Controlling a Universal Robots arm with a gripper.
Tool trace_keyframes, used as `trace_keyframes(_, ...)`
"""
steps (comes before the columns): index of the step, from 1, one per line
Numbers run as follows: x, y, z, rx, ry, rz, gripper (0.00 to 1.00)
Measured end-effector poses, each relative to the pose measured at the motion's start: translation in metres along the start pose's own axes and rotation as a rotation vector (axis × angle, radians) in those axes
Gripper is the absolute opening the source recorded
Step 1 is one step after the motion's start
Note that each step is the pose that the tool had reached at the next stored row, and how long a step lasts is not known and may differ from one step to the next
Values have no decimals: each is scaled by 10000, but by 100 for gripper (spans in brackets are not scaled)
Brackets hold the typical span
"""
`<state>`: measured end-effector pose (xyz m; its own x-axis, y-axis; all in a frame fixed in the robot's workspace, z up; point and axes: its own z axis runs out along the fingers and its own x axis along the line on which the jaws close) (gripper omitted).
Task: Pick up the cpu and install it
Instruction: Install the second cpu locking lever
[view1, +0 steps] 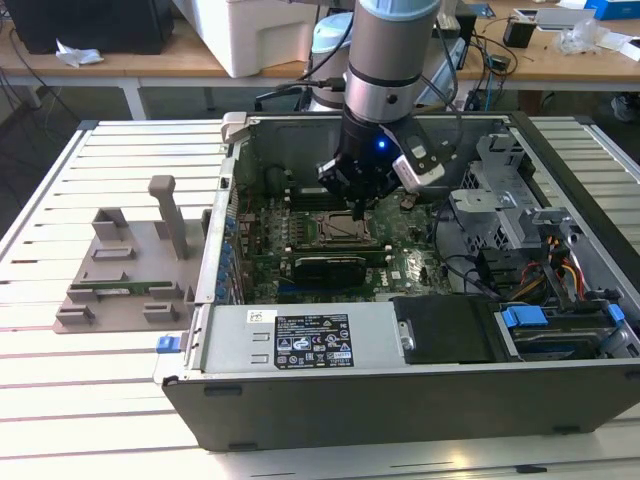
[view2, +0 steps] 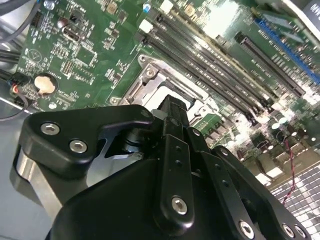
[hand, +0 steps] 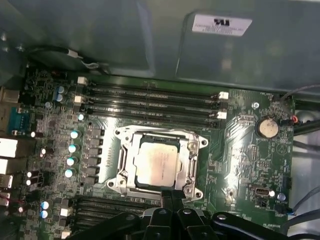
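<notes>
The cpu, a small silvery square chip, lies flat inside the open metal socket frame of the green motherboard. It is not held. My gripper hangs just above the socket's edge, its black fingers drawn together with nothing between them. In the exterior view the gripper points straight down over the socket in the middle of the open computer case. In the second wrist view the gripper covers part of the socket.
Memory slots run beside the socket. A drive cage and cables crowd the case on the exterior view's right. A grey plastic tray sits on the slatted table on the exterior view's left.
</notes>
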<state>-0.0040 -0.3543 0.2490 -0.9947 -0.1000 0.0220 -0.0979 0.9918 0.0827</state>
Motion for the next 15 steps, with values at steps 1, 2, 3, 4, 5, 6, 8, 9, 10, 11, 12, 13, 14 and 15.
trace_keyframes(1, 8, -32, 6, 2, -1, 0, 11)
trace_keyframes(2, 14, -61, 12, 5, 0, 0, 11)
trace_keyframes(3, 20, -86, 19, 8, 1, 0, 11)
trace_keyframes(4, 24, -103, 23, 10, 1, 0, 11)
trace_keyframes(5, 26, -112, 27, 11, 1, 0, 11)
trace_keyframes(6, 31, -124, 35, 12, 1, 2, 11)
trace_keyframes(8, 49, -142, 52, 14, 0, 0, 11)
trace_keyframes(9, 67, -146, 60, 15, 1, 1, 11)
trace_keyframes(10, 80, -147, 64, 17, 1, 0, 11)
trace_keyframes(11, 99, -148, 70, 18, 2, 0, 11)
trace_keyframes(12, 119, -149, 75, 18, 2, 1, 11)
trace_keyframes(13, 146, -150, 85, 15, 1, 0, 11)
trace_keyframes(14, 183, -153, 96, 14, 0, 0, 11)
trace_keyframes(15, 204, -155, 103, 14, 0, 1, 11)
